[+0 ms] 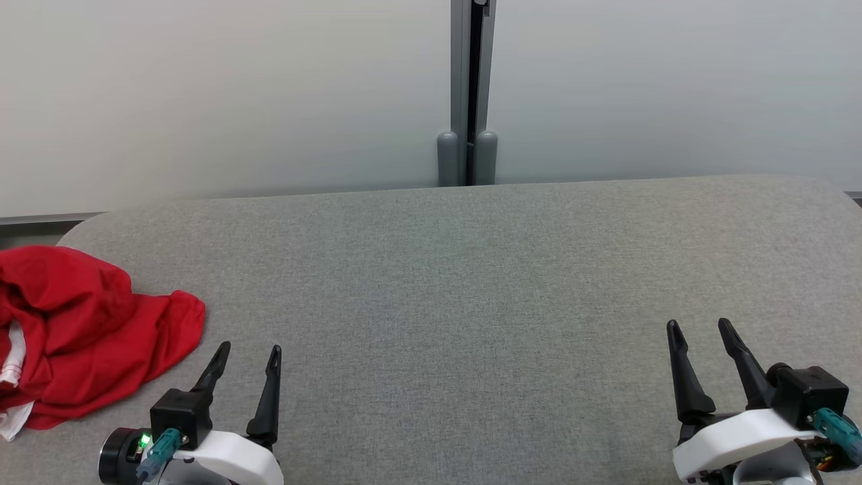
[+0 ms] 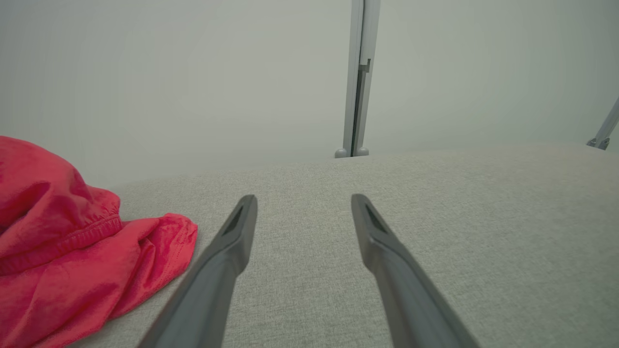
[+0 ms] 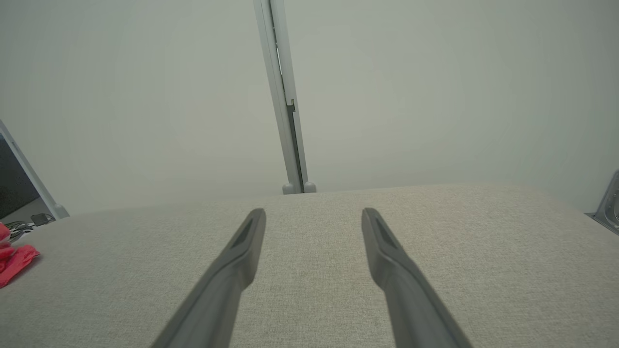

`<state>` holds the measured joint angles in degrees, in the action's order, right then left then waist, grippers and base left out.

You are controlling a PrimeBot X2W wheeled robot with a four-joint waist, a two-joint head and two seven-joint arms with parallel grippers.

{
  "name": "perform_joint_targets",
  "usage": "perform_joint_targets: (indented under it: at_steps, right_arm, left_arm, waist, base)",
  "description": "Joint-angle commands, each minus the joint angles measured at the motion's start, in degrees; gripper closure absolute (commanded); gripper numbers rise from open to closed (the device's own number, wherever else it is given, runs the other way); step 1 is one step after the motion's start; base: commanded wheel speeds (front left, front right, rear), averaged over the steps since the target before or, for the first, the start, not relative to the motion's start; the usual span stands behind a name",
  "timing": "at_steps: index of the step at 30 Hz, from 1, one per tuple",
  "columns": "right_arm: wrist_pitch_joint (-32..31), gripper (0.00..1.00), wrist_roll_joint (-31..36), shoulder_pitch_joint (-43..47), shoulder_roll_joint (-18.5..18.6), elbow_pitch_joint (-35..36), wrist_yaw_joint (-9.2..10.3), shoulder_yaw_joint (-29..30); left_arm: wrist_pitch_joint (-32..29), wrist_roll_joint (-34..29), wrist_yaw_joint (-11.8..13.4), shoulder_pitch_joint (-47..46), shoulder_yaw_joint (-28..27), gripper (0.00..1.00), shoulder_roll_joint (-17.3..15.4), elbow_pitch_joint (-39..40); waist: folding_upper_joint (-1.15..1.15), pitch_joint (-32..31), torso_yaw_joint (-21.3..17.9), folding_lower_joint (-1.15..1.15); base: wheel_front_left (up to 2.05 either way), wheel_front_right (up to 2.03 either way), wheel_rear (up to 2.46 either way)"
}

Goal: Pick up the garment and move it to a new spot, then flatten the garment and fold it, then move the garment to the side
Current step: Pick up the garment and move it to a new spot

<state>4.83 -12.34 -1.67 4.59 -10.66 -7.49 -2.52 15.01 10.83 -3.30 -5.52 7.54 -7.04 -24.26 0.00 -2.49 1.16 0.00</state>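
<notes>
Garment (image 1: pixel 87 330) — red, crumpled — shows a white label (image 1: pixel 15 353), writing unreadable.

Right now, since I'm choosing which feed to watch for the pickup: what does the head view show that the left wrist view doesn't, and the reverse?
Head view adds: the right end effector, open, at the lower right, and white fabric at the left edge of the red garment.
Left wrist view adds: a gathered seam across the garment, seen close up, and a slanted metal strut at the far right.
Both share: the crumpled garment at the left of the grey table, the open left end effector just right of it and apart from it, and the grey post behind the table.
</notes>
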Motion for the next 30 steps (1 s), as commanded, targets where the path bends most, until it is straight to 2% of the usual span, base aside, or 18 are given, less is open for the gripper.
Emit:
perform_joint_targets:
  at_steps: [1, 7, 12, 19, 23, 25, 26, 30]
  right_arm:
    - [-0.22, 0.00, 0.02, 0.35, 0.18, 0.10, 0.00, 0.08]
    - [-0.29, 0.00, 0.42, 0.46, 0.36, 0.56, 0.00, 0.23]
    - [-0.57, 0.00, 0.93, 0.71, 0.42, 1.53, 0.00, 0.76]
    - [-1.16, 0.00, 2.26, 0.79, 0.67, 3.55, 0.00, 0.54]
    - [-1.64, 0.00, 2.58, 0.59, 0.47, 4.89, 0.00, -0.16]
    - [-1.78, 0.00, 2.58, 0.47, 0.45, 4.98, 0.00, -0.53]
    - [-1.89, 0.00, 2.52, 0.35, 0.36, 5.27, 0.00, -1.00]
    - [-2.09, 0.00, 2.49, 0.02, 0.23, 5.49, 0.00, -1.71]
  left_arm:
    - [0.22, 0.34, -0.14, -0.96, -0.16, 0.00, -0.25, -0.21]
    - [0.17, 0.46, 0.08, -1.24, -0.40, 0.00, -0.18, -0.48]
    - [0.14, 0.72, 0.00, -2.55, -0.61, 0.00, -0.13, -0.82]
    - [0.13, 0.76, 0.09, -3.78, -1.10, 0.00, -0.43, -1.35]
    - [0.13, 0.91, -0.06, -4.59, -1.65, 0.00, -0.76, -1.59]
    - [0.13, 1.01, -0.09, -4.57, -1.83, 0.00, -0.84, -1.64]
    - [0.14, 1.15, -0.23, -4.52, -1.92, 0.00, -0.91, -1.84]
    - [0.13, 1.38, -0.29, -4.41, -2.44, 0.00, -1.19, -1.99]
  waist:
    - [0.00, 0.04, 0.12, 0.00]
    - [0.00, 0.31, 0.82, 0.00]
    - [0.00, 0.73, 3.34, 0.00]
    - [0.00, 0.89, 9.86, 0.00]
    - [0.00, 1.02, 15.38, 0.00]
    - [0.00, 1.02, 16.38, 0.00]
    - [0.00, 1.01, 18.44, 0.00]
    - [0.00, 0.98, 20.90, 0.00]
  base:
    - [0.00, 0.00, 0.00]
    - [0.00, 0.00, 0.00]
    - [0.00, 0.00, 0.00]
    - [0.00, 0.00, 0.00]
    - [0.00, 0.00, 0.00]
    - [0.00, 0.00, 0.00]
    - [0.00, 0.00, 0.00]
    - [0.00, 0.00, 0.00]
